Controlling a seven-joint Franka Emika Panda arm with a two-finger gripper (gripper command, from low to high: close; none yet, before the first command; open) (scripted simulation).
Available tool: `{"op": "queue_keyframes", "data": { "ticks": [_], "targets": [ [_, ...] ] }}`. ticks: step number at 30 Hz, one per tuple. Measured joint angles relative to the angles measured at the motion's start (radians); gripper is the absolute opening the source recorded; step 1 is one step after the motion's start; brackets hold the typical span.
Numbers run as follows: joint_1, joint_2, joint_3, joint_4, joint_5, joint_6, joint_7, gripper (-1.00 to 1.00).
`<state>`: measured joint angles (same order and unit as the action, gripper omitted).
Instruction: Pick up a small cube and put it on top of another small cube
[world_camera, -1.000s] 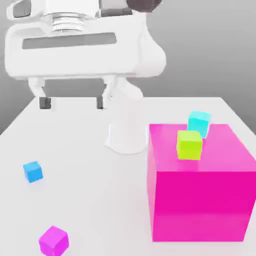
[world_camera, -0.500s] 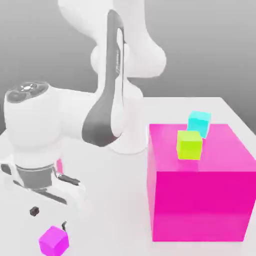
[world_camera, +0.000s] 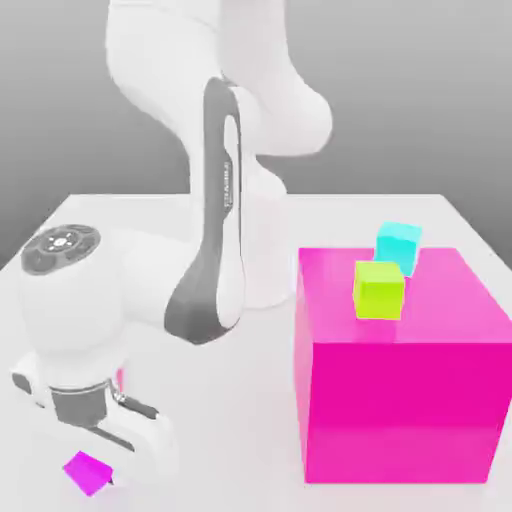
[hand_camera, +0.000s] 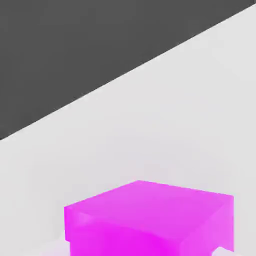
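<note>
- At the front, towards the exterior view's left: the small magenta cube (world_camera: 88, 473), turned and shifted a little further left than half a second ago, now partly behind the hand.
- Around that cube, the gripper (hand_camera: 140, 249), clenched on it, with a pale fingertip (hand_camera: 223, 251) against the side in the hand view; wide apart and empty a second ago.
- Just above, the white hand (world_camera: 110, 430), lower than half a second ago.
- To the exterior view's right, the big pink block (world_camera: 405, 410), unchanged.
- On top of it, the lime cube (world_camera: 379, 291), in the same spot.
- Behind the lime one, the cyan cube (world_camera: 398, 246), likewise unmoved.
- Farther back, the arm (world_camera: 207, 220), bent lower towards the front.
</note>
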<state>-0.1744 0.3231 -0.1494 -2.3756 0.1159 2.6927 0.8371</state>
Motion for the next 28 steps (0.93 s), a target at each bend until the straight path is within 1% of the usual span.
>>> {"op": "queue_keyframes", "data": {
  "ticks": [5,8,10,20,22,24,25,28],
  "targets": [
    [0.063,-0.18,0.084,-0.019,-0.04,-0.16,-0.138,-1.0],
    [0.135,-0.288,0.133,-0.028,-0.047,-0.258,-0.242,-1.0],
    [0.194,-0.36,0.146,-0.035,-0.049,-0.324,-0.314,-1.0],
    [0.379,-0.717,0.244,-0.071,-0.062,-0.641,-0.674,-1.0],
    [0.392,-0.718,0.253,-0.108,-0.062,-0.604,-0.698,-1.0],
    [0.394,-0.692,0.26,-0.156,-0.062,-0.53,-0.704,-1.0],
    [0.393,-0.682,0.262,-0.173,-0.062,-0.503,-0.705,1.0],
    [0.393,-0.682,0.262,-0.173,-0.06,-0.503,-0.705,1.0]
  ]
}}
